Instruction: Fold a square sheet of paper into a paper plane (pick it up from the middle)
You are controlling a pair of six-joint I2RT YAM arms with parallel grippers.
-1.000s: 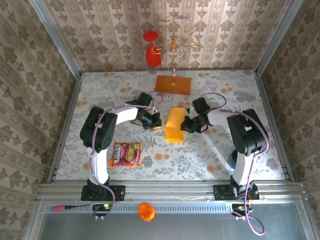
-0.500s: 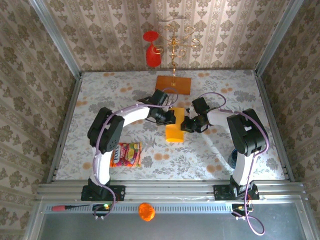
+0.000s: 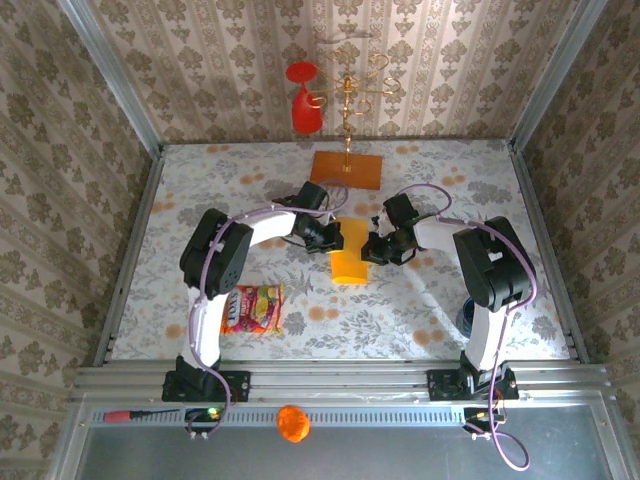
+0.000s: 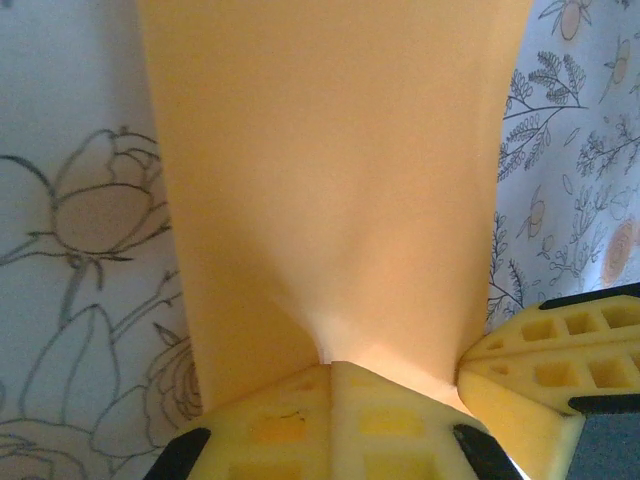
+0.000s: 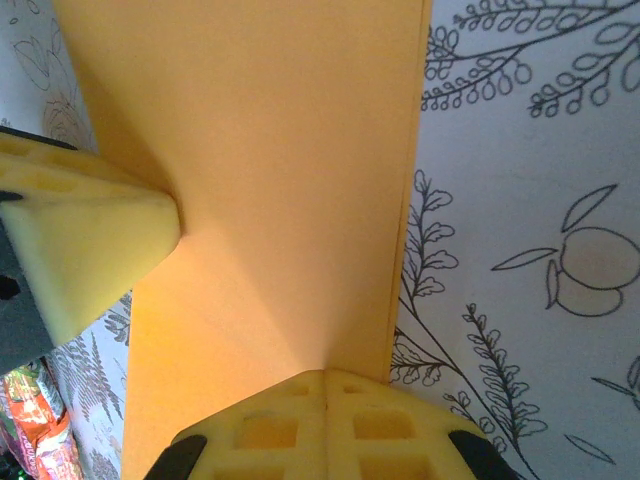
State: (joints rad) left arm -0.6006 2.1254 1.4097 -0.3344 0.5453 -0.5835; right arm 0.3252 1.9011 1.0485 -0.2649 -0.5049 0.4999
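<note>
Inside the wallpapered booth, on the floral-patterned table (image 3: 430,310), the square sheet of paper (image 3: 350,262) is lying at the centre. It is showing as a tall yellow-orange strip, with the brownish board (image 3: 346,169) well apart at its 12 o'clock and the snack packet (image 3: 252,307) well apart at its 8 o'clock. The left gripper (image 3: 328,236) is now pressing on top of the sheet at about 10 o'clock, its foam pads pressed together on the paper, which is puckering where they are meeting in the left wrist view. The right gripper (image 3: 376,248) is pressing down near the opposite edge at about 3 o'clock, pads likewise closed on the paper. Both arms are therefore pressing on the sheet from either side, which I judge is setting up a fold or crease across it rather than a lift. A second ago the left gripper was sitting apart from the sheet at its 9 o'clock. Half a second ago it was reaching over the top left corner. Now it is drawing slightly back towards 9 o'clock, and the strip is looking narrower. The right gripper is holding its place throughout.
</note>
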